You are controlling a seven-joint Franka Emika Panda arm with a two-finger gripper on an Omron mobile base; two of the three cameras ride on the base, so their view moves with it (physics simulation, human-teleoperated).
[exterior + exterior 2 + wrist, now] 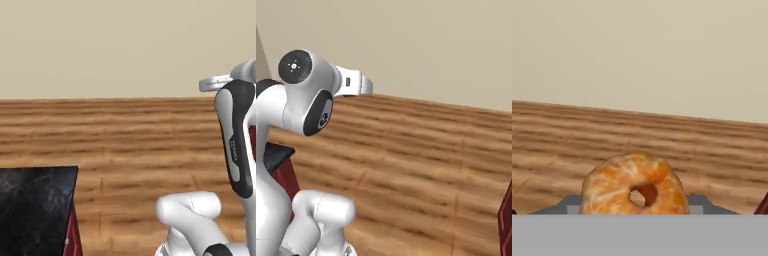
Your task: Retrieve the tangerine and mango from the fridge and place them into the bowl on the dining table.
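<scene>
A peeled orange tangerine (619, 185) with a hollow centre sits at the bottom of the hand view, right in front of the camera. My gripper (634, 209) is shut on it, and the fruit covers most of the fingers. One corner of the dining table (35, 200), glossy black marbled top over a red base, lies at the lower left of the left base view. The same dining table (278, 156) peeks out behind the arm in the right base view. The mango, the fridge and the bowl are out of view.
Wooden plank floor (130, 140) stretches ahead to a plain beige wall (115, 45). A dark red cabinet edge (506, 215) shows at the right border of the right base view. My white arm (303, 100) is raised high.
</scene>
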